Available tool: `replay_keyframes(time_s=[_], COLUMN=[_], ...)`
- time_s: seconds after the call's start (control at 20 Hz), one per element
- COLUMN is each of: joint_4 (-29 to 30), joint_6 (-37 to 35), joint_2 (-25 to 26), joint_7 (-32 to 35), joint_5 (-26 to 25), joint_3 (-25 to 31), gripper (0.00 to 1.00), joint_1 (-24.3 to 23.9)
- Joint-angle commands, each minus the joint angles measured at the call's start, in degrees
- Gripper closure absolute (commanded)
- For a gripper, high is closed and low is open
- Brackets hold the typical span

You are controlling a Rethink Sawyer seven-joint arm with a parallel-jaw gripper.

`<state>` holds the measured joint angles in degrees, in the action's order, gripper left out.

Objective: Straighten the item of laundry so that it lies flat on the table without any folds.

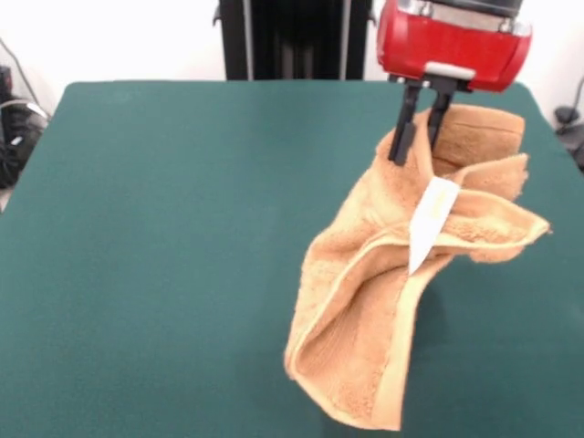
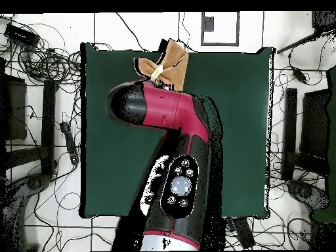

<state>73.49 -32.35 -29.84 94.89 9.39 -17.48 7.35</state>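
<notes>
From the front, my tool (image 1: 415, 137) sits in the upper right of the frame, its two dark fingers (image 1: 402, 132) clamped together on a bunched top edge of the towel (image 1: 383, 301). The orange-tan cloth hangs from that pinch and drapes down toward the lower middle-right, where its bottom end hangs above the green bench (image 1: 164, 255). It is far from flat: folds run down its length, a hemmed edge curls along the left side, and a flap juts out to the right. The white tag (image 1: 429, 219) dangles just below my fingers, pointing downward over the folds. From overhead, my red and black arm (image 2: 164, 125) fills the centre of the frame and covers the tool itself, so the grip can't be seen here. The towel (image 2: 174, 62) peeks out above the arm at the bench's (image 2: 243, 118) top edge, left of middle, with the tag (image 2: 157, 73) showing pale against it.
</notes>
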Motion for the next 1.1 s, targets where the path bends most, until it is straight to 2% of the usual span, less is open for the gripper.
replay_keyframes(time_s=[0.05,0.15,0.35,0.8,1.1], joint_4=[5.3,5.8,7.7,11.9,16.6], joint_6=[2.6,4.1,5.8,2.2,3.3], joint_2=[4.1,5.0,5.1,-0.3,-4.6], joint_7=[10.2,10.7,16.8,11.7,8.6], joint_5=[1.3,2.0,4.1,2.9,1.7], joint_3=[6.4,8.1,7.2,5.9,6.2], gripper=[1.0,1.0,1.0,1.0,1.0], joint_1=[-3.4,-4.1,-1.5,-2.9,-5.0])
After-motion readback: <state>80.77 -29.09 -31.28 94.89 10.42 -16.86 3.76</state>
